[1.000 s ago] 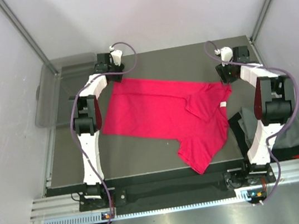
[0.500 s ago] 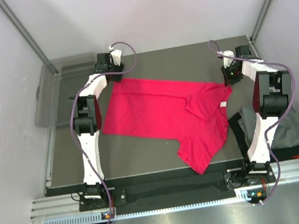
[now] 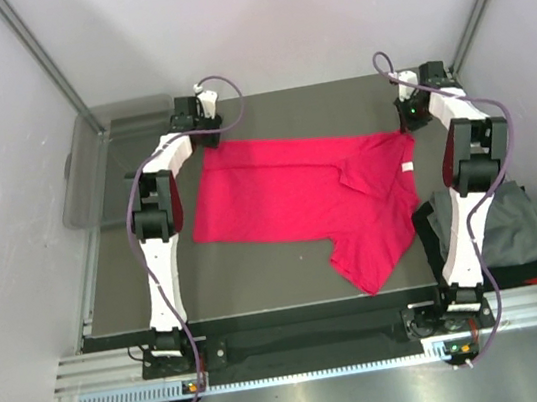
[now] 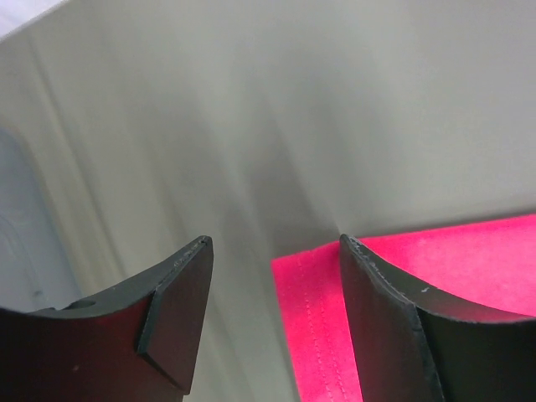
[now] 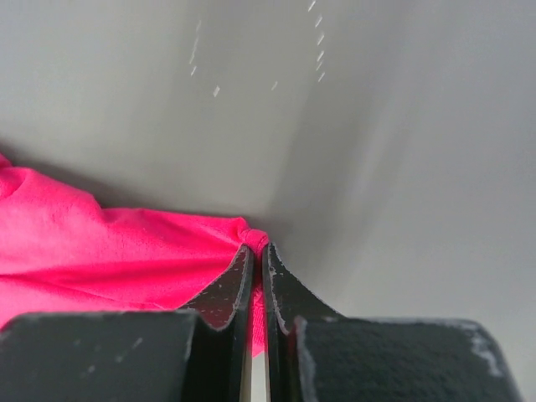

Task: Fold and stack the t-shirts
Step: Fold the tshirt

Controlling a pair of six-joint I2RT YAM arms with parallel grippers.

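- The bright red cloth t-shirt (image 3: 297, 192) lies spread flat across the middle of the dark grey table (image 3: 261, 283). Its body stretches toward my left arm, and one short sleeve points at the near edge. A small white tag (image 3: 406, 169) shows near its right side.
- My right gripper (image 5: 258, 251) is pinched tight on the shirt's far right corner. In the wrist view I see a small bunch of red cloth squeezed between the fingertips.
- My left gripper (image 4: 276, 251) stands wide over the shirt's far left corner, the red hem lying between its fingers. I cannot tell whether either finger touches the cloth.
- A heap of dark grey and black shirts (image 3: 500, 227) sits at the table's right edge, just beside the right arm and near the red sleeve.
- A clear plastic bin (image 3: 93, 177) sits on the table's far left corner.
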